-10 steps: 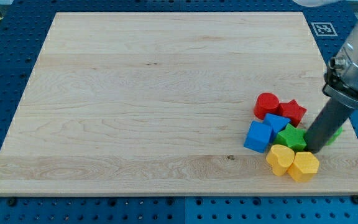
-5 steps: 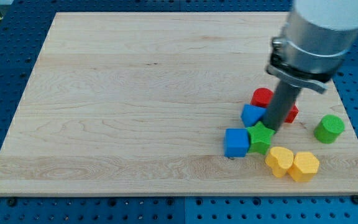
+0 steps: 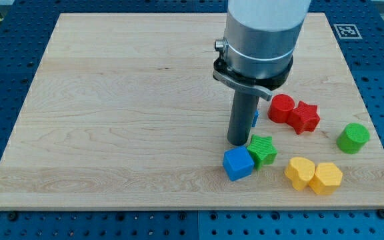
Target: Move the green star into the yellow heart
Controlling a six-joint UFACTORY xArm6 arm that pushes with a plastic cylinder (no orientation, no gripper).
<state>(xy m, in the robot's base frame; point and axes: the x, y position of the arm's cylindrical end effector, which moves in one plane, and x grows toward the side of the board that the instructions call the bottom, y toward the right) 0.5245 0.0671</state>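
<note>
In the camera view we find my tip [image 3: 237,143] resting on the board [image 3: 112,100], just above the blue cube [image 3: 238,164] and just left of the green star [image 3: 263,149]; whether it touches either we cannot tell. The tool is a bare rod and grasps nothing. The green star lies touching the blue cube's upper right side and stands apart from the yellow heart [image 3: 301,171], which lies to its lower right. The yellow heart touches a yellow block [image 3: 327,178] on its right, of a shape we make out as roughly hexagonal. A sliver of a second blue block [image 3: 255,117] shows behind the rod, its shape hidden. To the right, a red cylinder [image 3: 282,109] touches a red star [image 3: 305,117]. A green cylinder [image 3: 353,137] stands alone near the board's right edge.
</note>
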